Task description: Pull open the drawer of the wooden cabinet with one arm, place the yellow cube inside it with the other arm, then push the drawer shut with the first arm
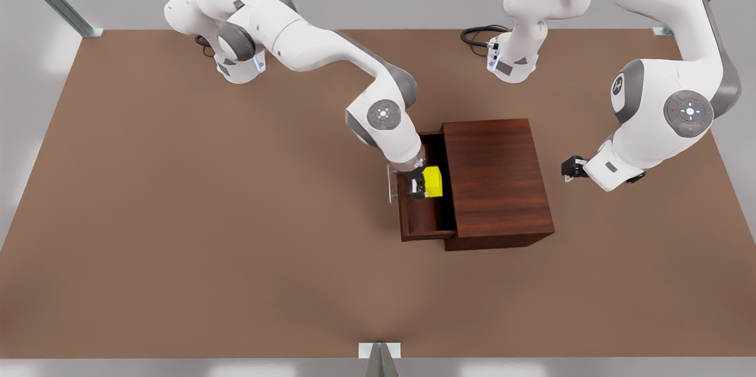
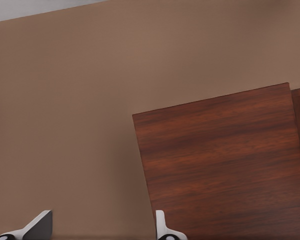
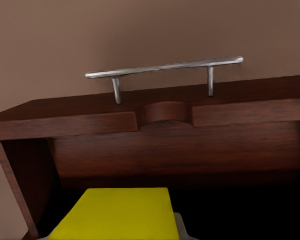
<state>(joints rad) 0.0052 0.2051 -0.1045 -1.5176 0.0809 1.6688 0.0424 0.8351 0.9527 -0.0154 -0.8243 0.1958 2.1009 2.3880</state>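
Over the pulled-out drawer [image 1: 420, 211] of the wooden cabinet [image 1: 497, 182], right gripper [image 1: 420, 184] apparently clamped on the yellow cube [image 1: 433, 181], left gripper [image 1: 570, 168] parted, waiting beside the cabinet.

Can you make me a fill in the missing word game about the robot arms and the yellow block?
1. The drawer of the wooden cabinet is pulled ____.
2. The right gripper holds the yellow cube over the ____.
3. The bar handle on the drawer front is colored ____.
4. The left gripper waits beside the cabinet with its fingers ____.

Missing words: open; drawer; silver; open
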